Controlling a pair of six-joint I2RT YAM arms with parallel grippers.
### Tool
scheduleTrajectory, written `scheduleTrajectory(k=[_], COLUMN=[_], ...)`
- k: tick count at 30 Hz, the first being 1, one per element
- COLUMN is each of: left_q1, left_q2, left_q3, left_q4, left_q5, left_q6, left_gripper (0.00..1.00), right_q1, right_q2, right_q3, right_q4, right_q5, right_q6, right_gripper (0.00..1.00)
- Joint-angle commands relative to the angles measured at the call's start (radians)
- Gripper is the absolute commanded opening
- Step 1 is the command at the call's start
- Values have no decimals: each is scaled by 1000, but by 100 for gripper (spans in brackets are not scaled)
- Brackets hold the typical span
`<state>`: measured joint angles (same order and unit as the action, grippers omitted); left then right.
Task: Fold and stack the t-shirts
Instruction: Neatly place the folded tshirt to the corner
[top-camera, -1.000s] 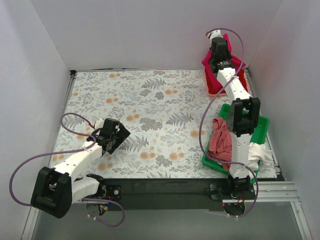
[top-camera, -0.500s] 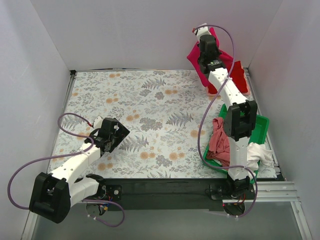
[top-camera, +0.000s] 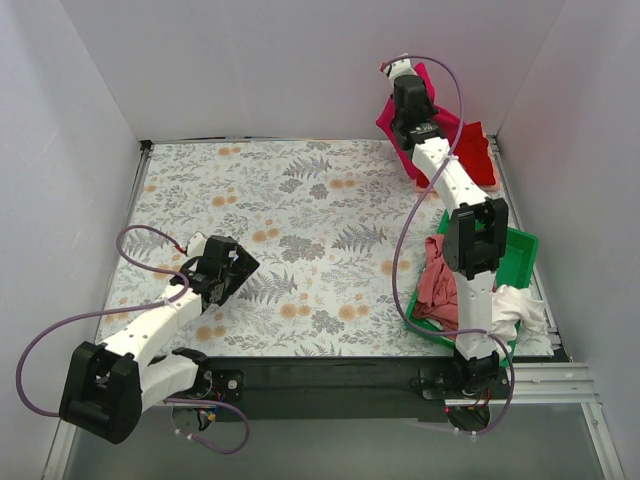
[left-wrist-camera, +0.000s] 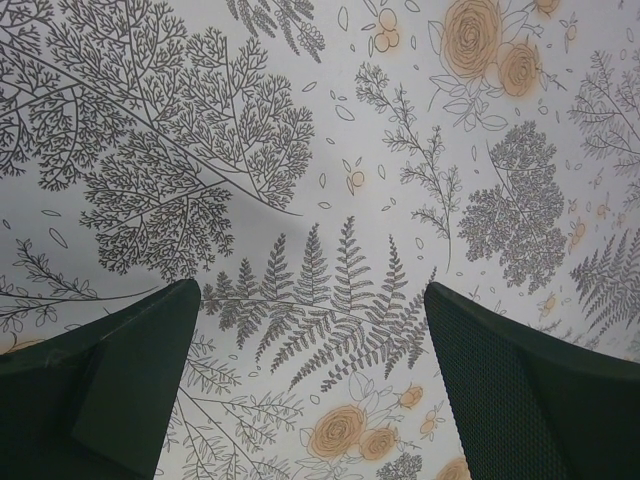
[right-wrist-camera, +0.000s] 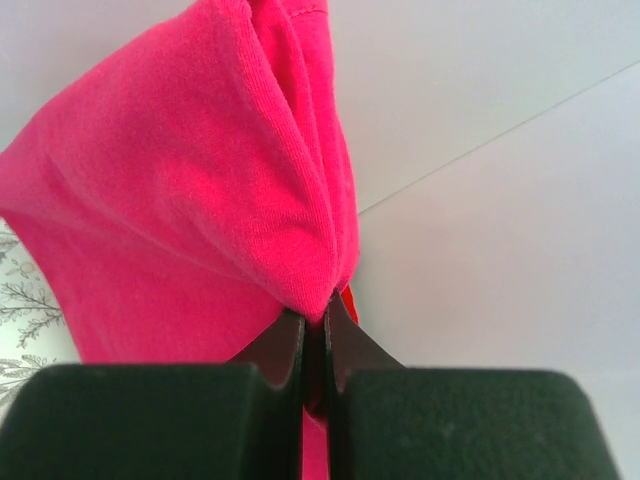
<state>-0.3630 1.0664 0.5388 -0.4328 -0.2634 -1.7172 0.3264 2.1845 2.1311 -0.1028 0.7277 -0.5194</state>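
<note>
R fingers (right-wrist-camera: 312, 340) clamped on magenta tee (right-wrist-camera: 200, 200) | L fingers (top-camera: 235, 268) spread, holding nothing | green tray (top-camera: 522, 256): dusty-pink tee (top-camera: 440, 282), white tee (top-camera: 522, 305)

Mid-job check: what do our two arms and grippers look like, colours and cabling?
The left arm and right arm are white tubular links with boxy black joint housings. A thin purple cable loops loosely beside each. The left gripper has broad dark fingers with a fine textured face; the right gripper has black fingers tapering to thin tips. No markings are legible.
</note>
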Motion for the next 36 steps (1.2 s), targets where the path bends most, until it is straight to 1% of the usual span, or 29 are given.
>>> scheduleTrajectory(k=[1, 21, 36], left_q1=[-2, -2, -4], left_q2=[12, 46, 73], left_q3=[23, 32, 55], left_q4=[6, 16, 17], left_q5=[-37, -36, -37], left_q6=[10, 5, 5], left_gripper=[95, 95, 95], right_q1=[-13, -92, -188], right_q2=[29, 49, 66], right_q3=[49, 33, -37], right_q4=[77, 77, 77], right_q5=[27, 32, -34], right_q6=[10, 19, 79], right_gripper=[1, 1, 1])
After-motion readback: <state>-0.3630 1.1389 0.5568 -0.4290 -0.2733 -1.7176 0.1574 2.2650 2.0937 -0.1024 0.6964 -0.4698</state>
